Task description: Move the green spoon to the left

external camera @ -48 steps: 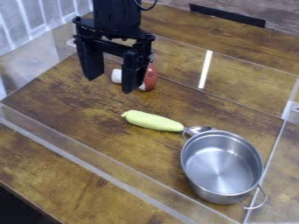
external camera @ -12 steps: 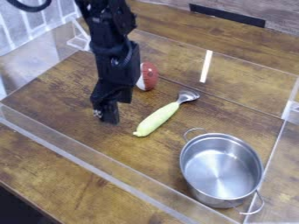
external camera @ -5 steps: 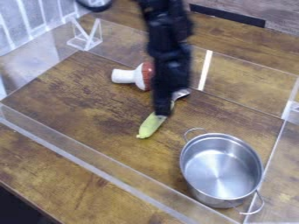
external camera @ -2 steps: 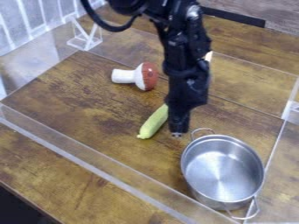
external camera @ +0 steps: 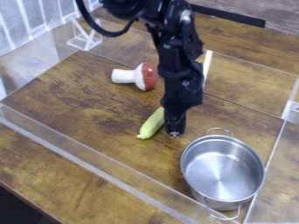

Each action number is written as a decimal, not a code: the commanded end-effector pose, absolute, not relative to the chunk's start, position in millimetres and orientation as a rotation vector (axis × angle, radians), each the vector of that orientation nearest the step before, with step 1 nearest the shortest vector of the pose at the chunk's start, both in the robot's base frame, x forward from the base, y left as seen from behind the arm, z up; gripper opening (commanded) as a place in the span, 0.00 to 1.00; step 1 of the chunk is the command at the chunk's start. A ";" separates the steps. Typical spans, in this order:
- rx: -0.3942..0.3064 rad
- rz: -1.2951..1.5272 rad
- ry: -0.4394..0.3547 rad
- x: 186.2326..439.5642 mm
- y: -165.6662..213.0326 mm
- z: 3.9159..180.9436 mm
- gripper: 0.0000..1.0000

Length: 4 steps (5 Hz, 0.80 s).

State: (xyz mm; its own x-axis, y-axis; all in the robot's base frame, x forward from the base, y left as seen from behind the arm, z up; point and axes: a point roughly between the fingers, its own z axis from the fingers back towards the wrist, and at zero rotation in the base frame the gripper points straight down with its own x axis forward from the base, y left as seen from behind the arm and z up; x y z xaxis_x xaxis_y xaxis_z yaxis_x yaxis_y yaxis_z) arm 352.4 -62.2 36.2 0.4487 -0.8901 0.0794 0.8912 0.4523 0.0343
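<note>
The green spoon (external camera: 151,124) lies on the wooden table, its yellow-green handle pointing toward the front left. Its metal head is hidden behind my arm. My gripper (external camera: 174,129) hangs from the black arm, tip down, with the fingers together and nothing between them. It stands right at the spoon's right side, between the handle and the pot; I cannot tell whether it touches the spoon.
A round steel pot (external camera: 222,171) sits at the front right, close to the gripper tip. A red-capped white mushroom toy (external camera: 136,76) lies behind the spoon to the left. Clear acrylic walls (external camera: 82,157) fence the work area.
The arm has come forward and to the right, from behind the spoon to its right side by the pot. The spoon has turned, its head swinging away from the pot toward the back.
</note>
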 end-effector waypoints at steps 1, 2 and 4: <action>-0.010 -1.052 -0.132 364.5 -64.1 50.8 0.00; -0.025 -1.024 -0.132 367.6 -70.6 50.3 0.00; -0.042 -0.775 -0.138 366.0 -76.5 49.8 0.00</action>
State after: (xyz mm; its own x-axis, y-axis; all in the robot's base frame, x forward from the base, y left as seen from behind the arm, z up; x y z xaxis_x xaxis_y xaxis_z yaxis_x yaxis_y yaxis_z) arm 362.2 -69.3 32.5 0.7207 -0.6864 0.0970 0.6908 0.7229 -0.0167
